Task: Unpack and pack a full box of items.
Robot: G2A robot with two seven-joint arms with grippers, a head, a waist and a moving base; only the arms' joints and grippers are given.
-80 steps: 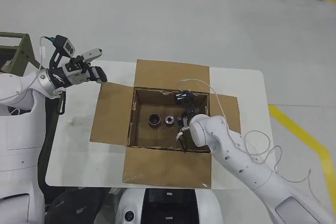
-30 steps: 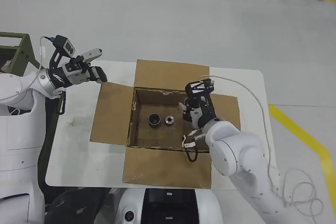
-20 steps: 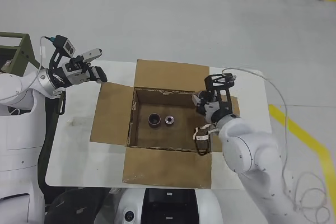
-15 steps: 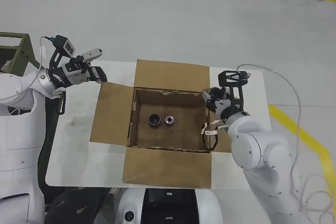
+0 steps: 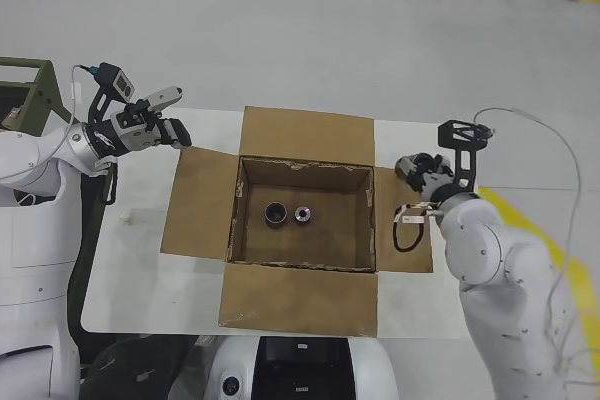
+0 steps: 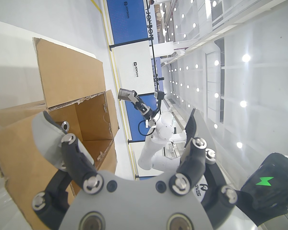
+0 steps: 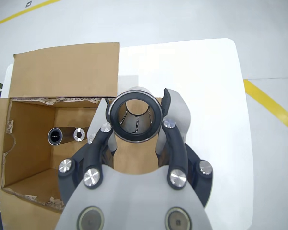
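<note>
Right wrist view: right gripper [image 7: 136, 104] tight around a steel bearing [image 7: 137, 125] near the cardboard box [image 7: 62, 70] (left gripper [image 6: 117, 120] wide)

dark lettering on a blue panel [image 6: 127, 13], dark lettering on a white panel [image 6: 136, 69], a green bolt sign [image 6: 262, 181] on a black housing [image 6: 279, 165].

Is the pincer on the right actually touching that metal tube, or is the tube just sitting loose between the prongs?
Touching. In the right wrist view the right pincer has its fingers pressed against both sides of the linear bearing, with no gap.
</note>
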